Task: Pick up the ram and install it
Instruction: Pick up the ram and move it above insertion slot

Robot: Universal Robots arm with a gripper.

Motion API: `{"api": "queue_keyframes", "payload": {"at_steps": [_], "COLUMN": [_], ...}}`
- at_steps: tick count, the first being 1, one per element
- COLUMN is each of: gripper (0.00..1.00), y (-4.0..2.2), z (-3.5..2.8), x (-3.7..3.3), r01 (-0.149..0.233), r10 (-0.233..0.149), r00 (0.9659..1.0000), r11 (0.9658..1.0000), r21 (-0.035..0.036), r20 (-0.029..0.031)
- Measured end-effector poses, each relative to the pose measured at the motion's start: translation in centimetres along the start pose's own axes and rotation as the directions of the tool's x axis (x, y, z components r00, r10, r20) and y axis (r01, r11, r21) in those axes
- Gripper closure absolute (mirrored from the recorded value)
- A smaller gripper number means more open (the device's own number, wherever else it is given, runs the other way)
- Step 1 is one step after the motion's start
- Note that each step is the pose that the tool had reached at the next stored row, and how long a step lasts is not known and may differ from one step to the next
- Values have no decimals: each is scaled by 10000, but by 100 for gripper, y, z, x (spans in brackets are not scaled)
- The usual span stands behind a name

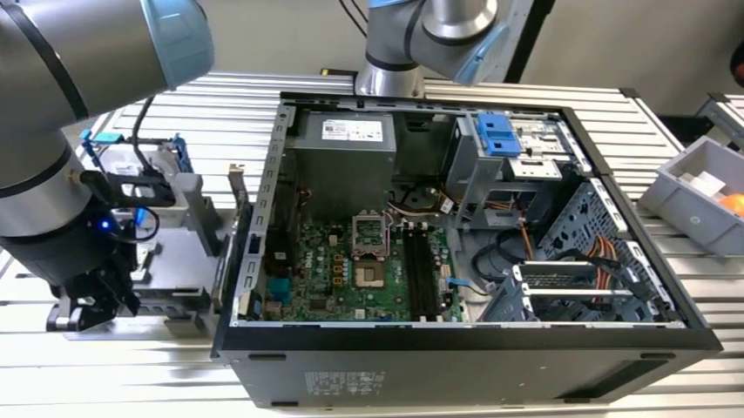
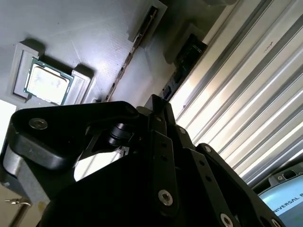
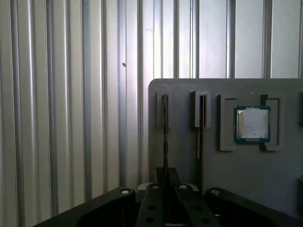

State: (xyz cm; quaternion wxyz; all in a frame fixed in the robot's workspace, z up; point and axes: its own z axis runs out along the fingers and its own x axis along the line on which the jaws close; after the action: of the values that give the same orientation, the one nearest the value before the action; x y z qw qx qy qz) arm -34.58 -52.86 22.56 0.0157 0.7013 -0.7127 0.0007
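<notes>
a grey robot arm [image 1: 47, 174] bends low over the ribbed aluminium desk [image 1: 233, 96] at the exterior view's left, beside the open black computer case [image 1: 465, 366]. in the first wrist view its black pincer [image 3: 165, 176] sits over a flat grey plastic tray [image 3: 184, 87], drawn in tight on the long, thin ram stick [image 3: 164, 142] that stands on edge in one of the tray's slots. the second wrist view lines the pincer up with the same stick, so it reads as closed on the ram stick, which has not left its slot. a second thin stick [image 3: 200, 137] stands in the neighbouring slot, just beside. a small square silver processor chip [image 3: 252, 124] lies in its own pocket on the other side of that second stick. inside the case, the long black memory slots [image 1: 421, 270] on the green motherboard [image 1: 326, 279] lie well apart from the tray, so the install is not yet done.

judged from this, a good pick calls for a square hold on both flat faces of the board. the lift should run straight along the slot with the stick kept upright, so it neither binds on the slot walls nor brushes its neighbour. a skewed pull would likely jam the thin board or tip it in the grip.
</notes>
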Motion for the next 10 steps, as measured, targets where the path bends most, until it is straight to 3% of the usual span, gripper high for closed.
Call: {"api": "queue_keyframes", "payload": {"at_steps": [10], "gripper": [100], "y": [3], "z": [-131], "x": [3], "r01": [0], "r10": [0], "r00": [10000], "r11": [10000], "r21": [0], "r20": [0]}}
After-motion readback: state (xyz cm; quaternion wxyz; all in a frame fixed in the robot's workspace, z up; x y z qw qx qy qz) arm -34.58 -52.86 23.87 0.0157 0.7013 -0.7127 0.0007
